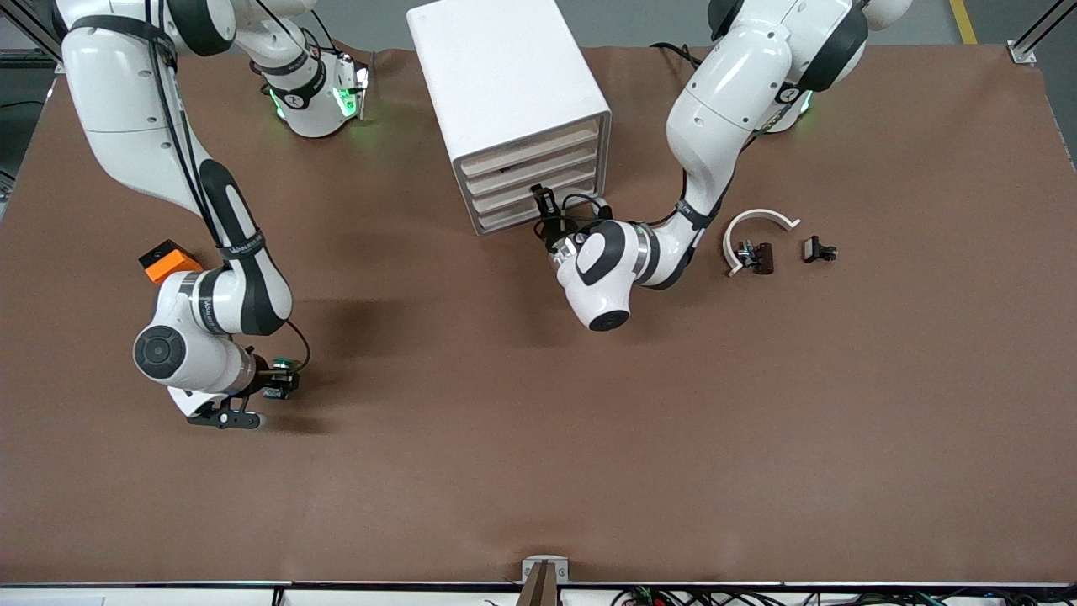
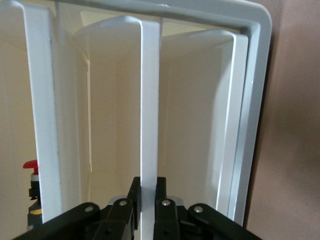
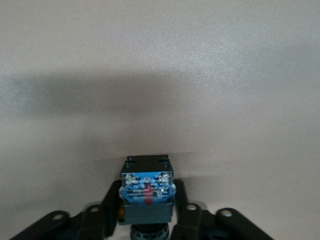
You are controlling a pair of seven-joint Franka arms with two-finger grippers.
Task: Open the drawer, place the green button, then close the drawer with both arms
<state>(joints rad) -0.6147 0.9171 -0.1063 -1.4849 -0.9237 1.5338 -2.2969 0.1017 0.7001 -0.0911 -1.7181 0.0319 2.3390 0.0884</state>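
Note:
The white drawer cabinet (image 1: 509, 93) stands at the middle of the table near the robots' bases. Its drawer fronts (image 1: 534, 181) face the front camera. My left gripper (image 1: 545, 206) is at one of the lower drawers, shut on that drawer's white front lip (image 2: 150, 125), with one black finger (image 2: 134, 195) on each side of it. My right gripper (image 1: 276, 385) is low over the table toward the right arm's end. It is closing on the button (image 1: 286, 366), whose green cap shows. In the right wrist view the button's blue-labelled dark body (image 3: 147, 192) sits between the fingers.
An orange block (image 1: 171, 261) lies beside the right arm's forearm. A white curved piece (image 1: 757, 220) and two small black clips (image 1: 755, 255) (image 1: 819, 250) lie toward the left arm's end. A red-capped part (image 2: 31, 165) shows inside another drawer.

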